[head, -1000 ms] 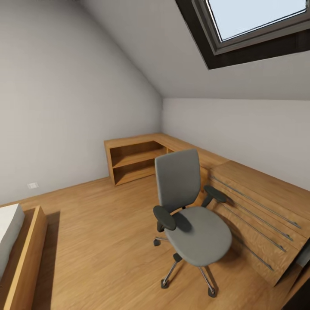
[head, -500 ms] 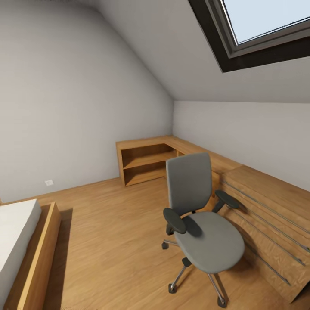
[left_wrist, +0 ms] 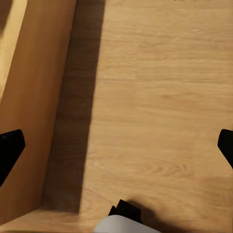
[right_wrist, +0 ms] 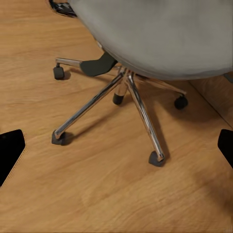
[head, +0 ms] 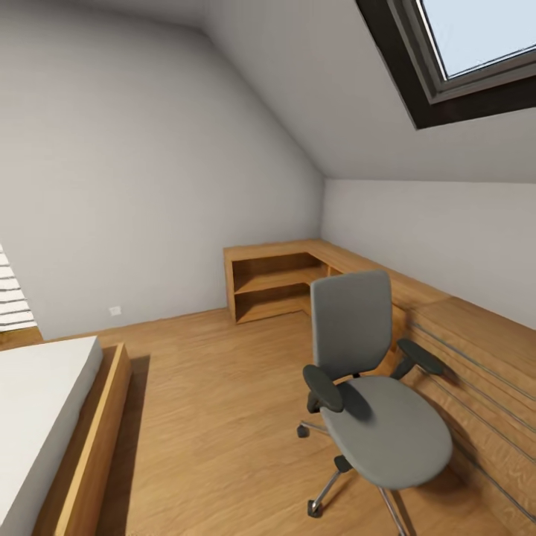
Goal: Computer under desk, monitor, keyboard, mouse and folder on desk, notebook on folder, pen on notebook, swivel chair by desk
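Note:
The swivel chair (head: 372, 387) stands on the wood-plank floor at the lower right of the head view, its grey back upright, black armrests out to both sides, and nothing lying on the seat. Its grey seat (right_wrist: 155, 34) and chrome five-star base (right_wrist: 128, 92) sit close in front of my right gripper (right_wrist: 116, 150), which is open above the floor. My left gripper (left_wrist: 116, 148) is open too, over bare floor beside a wooden bed frame (left_wrist: 34, 97). The desk, computer, monitor, keyboard, mouse, folder, notebook and pen are out of view.
A bed with a white mattress (head: 37, 409) and wooden side rail (head: 97, 439) lies at the left. A low wooden shelf unit (head: 272, 286) fills the far corner. A light-wood chest of drawers (head: 484, 372) runs along the right wall behind the chair. A skylight (head: 476, 37) is overhead.
The whole head view has swung left: the chair and shelf unit sit further right in the picture and more of the bed shows. The chair itself has not moved.

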